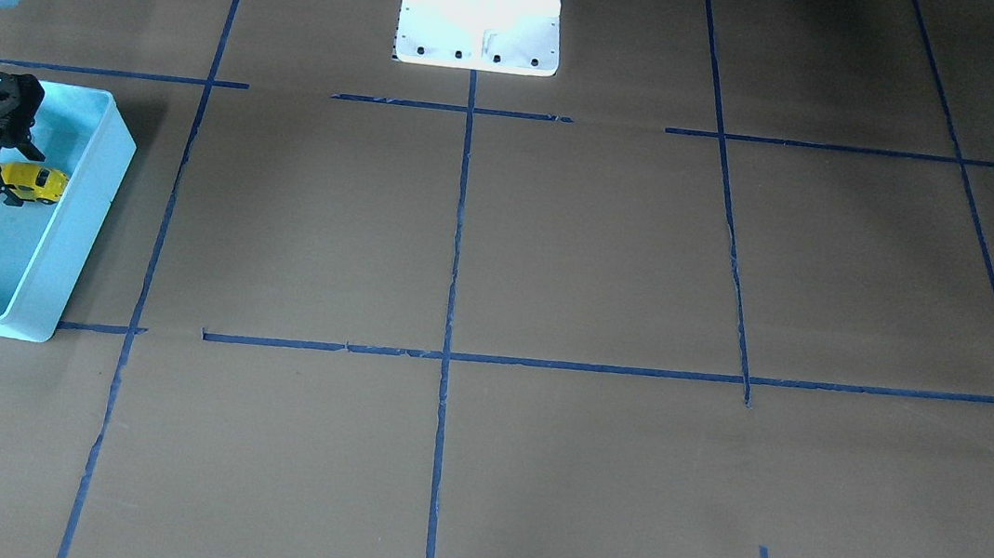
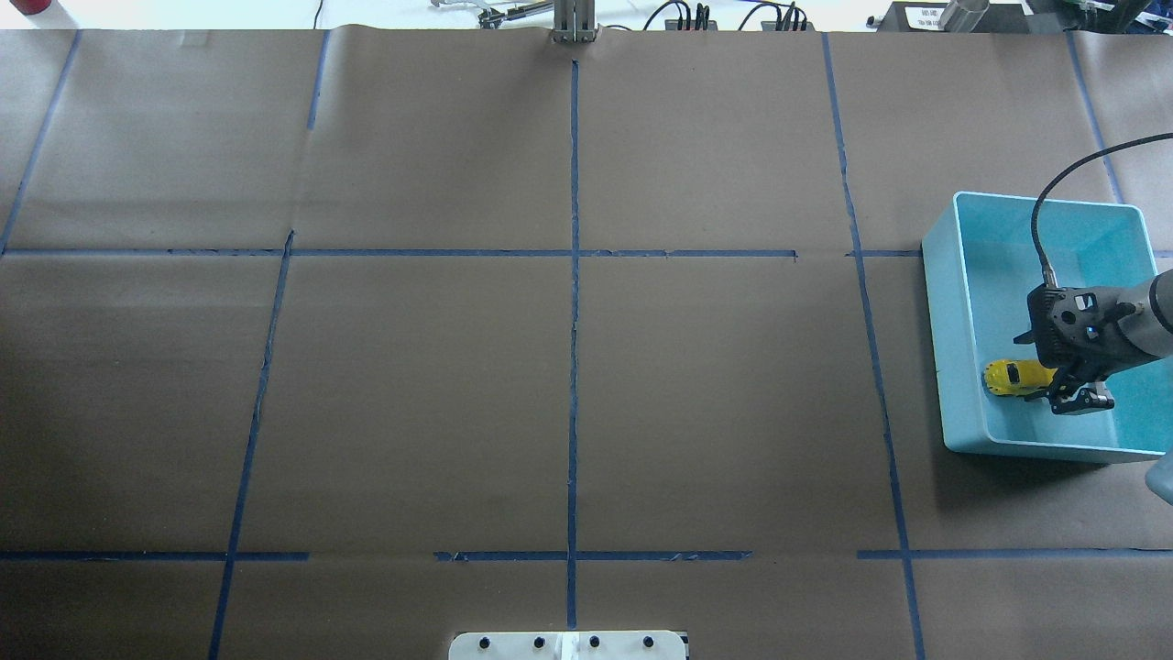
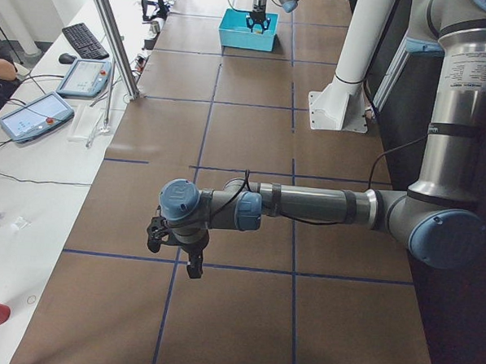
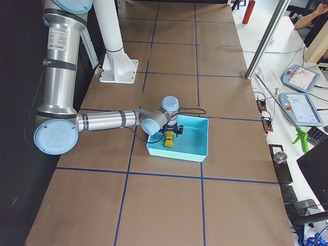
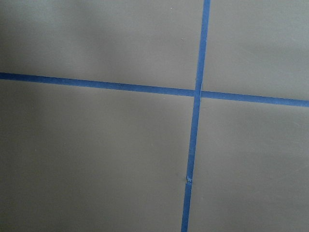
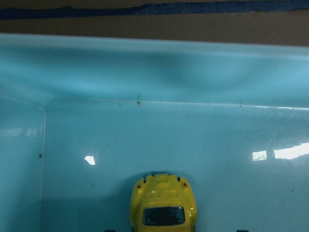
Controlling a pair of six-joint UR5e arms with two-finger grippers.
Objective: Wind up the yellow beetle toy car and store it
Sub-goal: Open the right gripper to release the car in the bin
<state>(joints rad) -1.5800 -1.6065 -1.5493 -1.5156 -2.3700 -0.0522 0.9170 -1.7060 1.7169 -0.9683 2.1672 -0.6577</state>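
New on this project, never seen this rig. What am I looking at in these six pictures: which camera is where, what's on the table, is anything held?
It is one robot with two arms; its white base stands at the edge of a paper-covered table marked with blue tape. Two pictures look down on the table, one from behind the robot and one facing it. Two look along it from the ends. Two come from cameras on the wrists.

On the table stands a turquoise bin with a yellow beetle toy car on its floor. The right gripper is down in the bin at the car. In its wrist view the tips sit wide of the car, so it looks open, holding nothing. The left gripper hangs over paper and tape; it is open.
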